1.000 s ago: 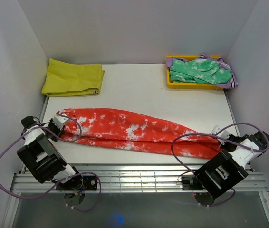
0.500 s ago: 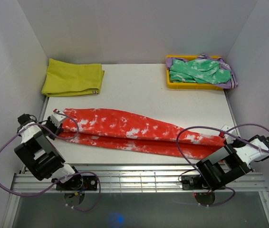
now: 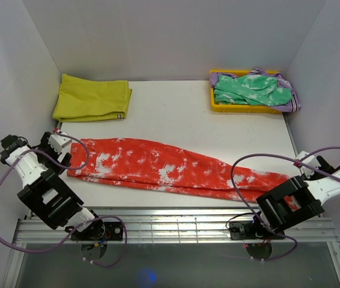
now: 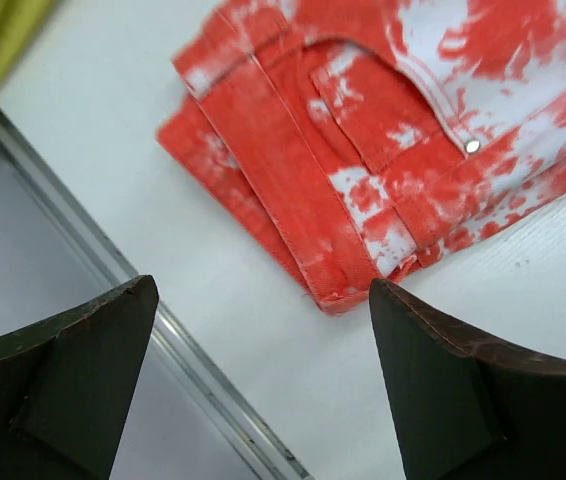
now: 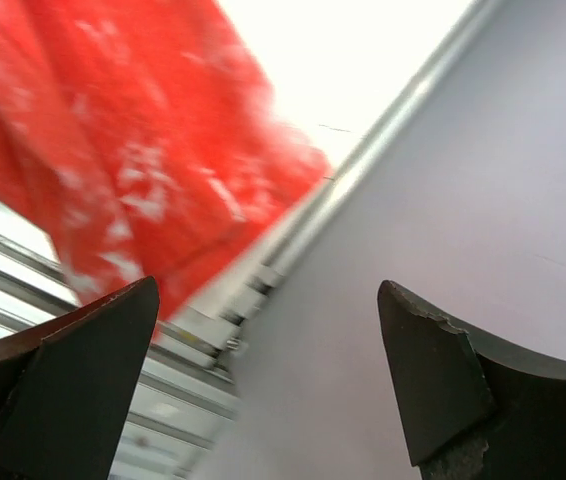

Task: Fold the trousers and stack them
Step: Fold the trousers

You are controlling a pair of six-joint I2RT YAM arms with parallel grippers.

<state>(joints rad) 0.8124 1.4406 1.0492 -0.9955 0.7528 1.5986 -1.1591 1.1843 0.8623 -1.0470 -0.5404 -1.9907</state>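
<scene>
The red-orange trousers point(image 3: 170, 168), mottled white, lie flat in a long strip across the near part of the white table, legs folded one over the other. My left gripper point(image 3: 57, 143) hovers just beyond their waist end, open and empty. In the left wrist view the waistband and a pocket of the trousers point(image 4: 363, 150) lie ahead of the open left gripper point(image 4: 263, 385). My right gripper point(image 3: 310, 162) stands off the leg end by the right wall, open and empty. The right wrist view shows the blurred trousers point(image 5: 113, 150) up left of the right gripper point(image 5: 268, 385).
A folded yellow cloth point(image 3: 92, 98) lies at the back left. A yellow tray point(image 3: 242, 108) at the back right holds a green mottled garment point(image 3: 251, 89) over purple fabric. A metal rail point(image 3: 176, 223) runs along the near edge. White walls close both sides.
Both grippers have opened and let go of the trousers, then drawn outward to the sides. The trousers have settled flat, stretched toward the near edge.
</scene>
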